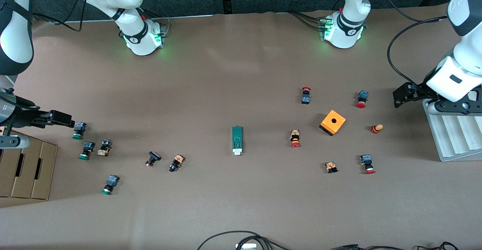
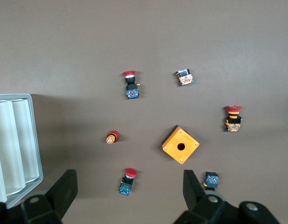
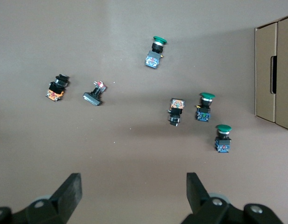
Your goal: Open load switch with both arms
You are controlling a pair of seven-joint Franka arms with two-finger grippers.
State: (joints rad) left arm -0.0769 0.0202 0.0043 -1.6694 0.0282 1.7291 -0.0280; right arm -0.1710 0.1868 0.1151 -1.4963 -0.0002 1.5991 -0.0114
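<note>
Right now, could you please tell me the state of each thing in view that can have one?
load switch: lying flat mid-table, untouched, white tab end nearer the front camera.
left pincer: open, empty, up beside the grey tray; arm moving.
right pincer: open, empty, by a green-capped button; arm waits.
orange cube: resting on the table, hole facing up.

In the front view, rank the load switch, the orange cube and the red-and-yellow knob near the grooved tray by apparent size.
1. load switch, the longest
2. orange cube, shorter but wider, so close to it overall
3. red-and-yellow knob, clearly smallest
</note>
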